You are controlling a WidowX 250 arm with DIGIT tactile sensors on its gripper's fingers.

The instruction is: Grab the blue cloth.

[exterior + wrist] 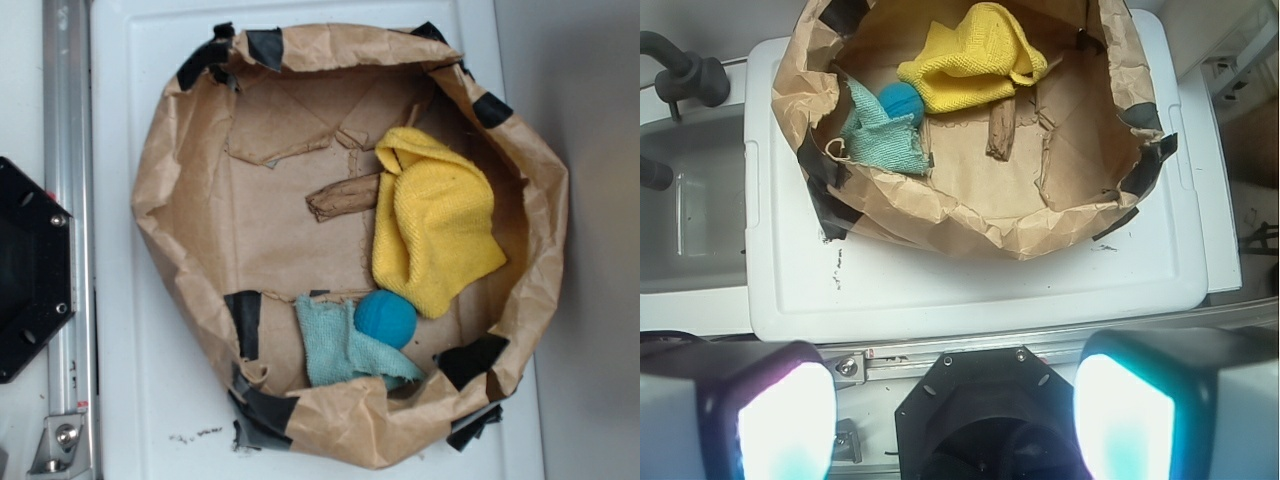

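Observation:
The blue cloth (340, 345) is a small pale teal terry cloth lying crumpled at the near edge inside a brown paper basin (190, 230). It also shows in the wrist view (885, 140) at the basin's left side. A round blue ball (385, 318) rests against it, as the wrist view (902, 100) also shows. A larger yellow cloth (432, 232) lies beside the ball. My gripper (955, 420) is open and empty, well back from the basin, above the robot's black base. It is not in the exterior view.
The basin has black tape on its crumpled rim and a rolled scrap of paper (342, 197) inside. It sits on a white plastic lid (970, 285). A metal rail (62, 200) and the black robot base (30, 270) lie beside the lid.

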